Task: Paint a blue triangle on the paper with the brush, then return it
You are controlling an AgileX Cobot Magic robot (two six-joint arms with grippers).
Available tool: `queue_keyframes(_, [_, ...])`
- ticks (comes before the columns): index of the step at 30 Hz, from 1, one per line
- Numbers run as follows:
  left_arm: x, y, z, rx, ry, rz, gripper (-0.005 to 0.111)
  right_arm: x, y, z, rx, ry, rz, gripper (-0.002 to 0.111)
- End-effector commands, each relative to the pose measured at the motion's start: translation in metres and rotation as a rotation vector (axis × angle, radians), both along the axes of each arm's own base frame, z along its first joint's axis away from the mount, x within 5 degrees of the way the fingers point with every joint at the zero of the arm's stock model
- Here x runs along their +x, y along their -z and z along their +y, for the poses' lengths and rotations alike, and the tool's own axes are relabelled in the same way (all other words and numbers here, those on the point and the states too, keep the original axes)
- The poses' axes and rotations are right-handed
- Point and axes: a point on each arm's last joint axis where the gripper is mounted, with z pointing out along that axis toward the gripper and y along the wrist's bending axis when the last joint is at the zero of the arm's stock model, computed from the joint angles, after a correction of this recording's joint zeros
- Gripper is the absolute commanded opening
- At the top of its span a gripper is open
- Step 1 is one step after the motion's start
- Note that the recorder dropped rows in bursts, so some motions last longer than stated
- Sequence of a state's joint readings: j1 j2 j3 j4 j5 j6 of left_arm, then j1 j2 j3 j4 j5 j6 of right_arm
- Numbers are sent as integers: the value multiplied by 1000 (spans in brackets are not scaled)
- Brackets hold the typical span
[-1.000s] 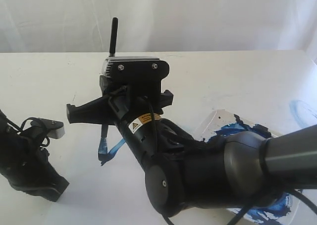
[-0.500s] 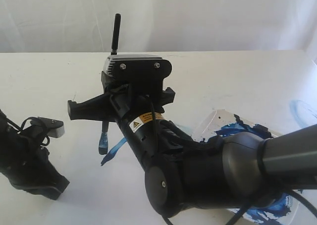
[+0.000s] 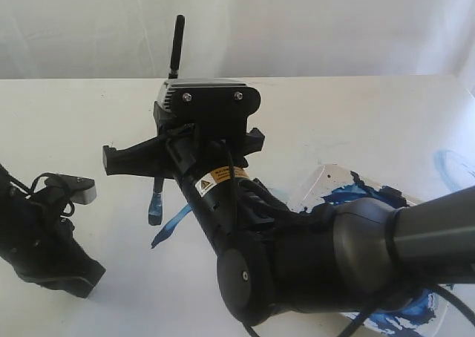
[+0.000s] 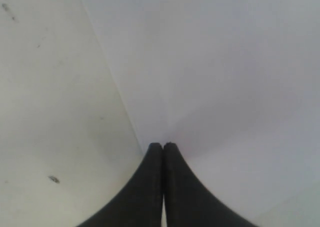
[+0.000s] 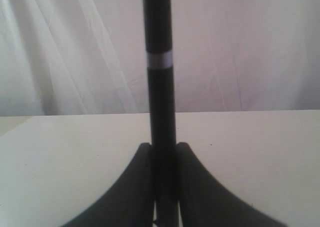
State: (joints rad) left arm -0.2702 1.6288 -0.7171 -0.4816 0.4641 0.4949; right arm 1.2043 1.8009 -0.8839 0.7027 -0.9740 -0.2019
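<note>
My right gripper [image 3: 159,164] is shut on the brush [image 3: 175,47], which it holds nearly upright. In the right wrist view the black handle [image 5: 159,87] rises between the fingers. The blue-soaked tip [image 3: 155,209] hangs just above the paper, beside a short blue stroke [image 3: 169,226]. A little more blue shows just right of the right gripper's wrist; any other part of the blue triangle is hidden behind the right arm. My left gripper [image 4: 162,146] is shut with nothing in it, its tips on the paper [image 4: 225,77] near the sheet's edge. The left arm [image 3: 44,240] sits at the lower left.
A white dish [image 3: 320,181] smeared with dark blue paint lies to the right, mostly behind the right arm. A pale blue smudge [image 3: 451,166] marks the table at the far right. A white curtain hangs behind the table.
The right gripper has risen slightly and drifted right with the brush. The tip has lifted off the blue stroke. The left arm has not moved.
</note>
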Motion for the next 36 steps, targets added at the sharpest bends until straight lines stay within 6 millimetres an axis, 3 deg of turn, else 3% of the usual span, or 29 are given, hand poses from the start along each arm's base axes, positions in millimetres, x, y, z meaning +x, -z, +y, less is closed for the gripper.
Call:
queue_keyframes(1, [-4, -14, -4, -51, 9, 42, 0, 0, -3, 0, 12, 10, -14, 0])
queue_keyframes(13, [-7, -15, -8, -106, -32, 89, 0, 0, -3, -1, 12, 10, -12, 0])
queue_keyframes(29, [-8, -8, -6, -97, -22, 27, 0, -1, 1, 1, -13, -10, 21, 0])
queue_keyframes(36, [-7, 4, -7, -87, -23, 75, 0, -2, 3, 2, -27, -21, 40, 0])
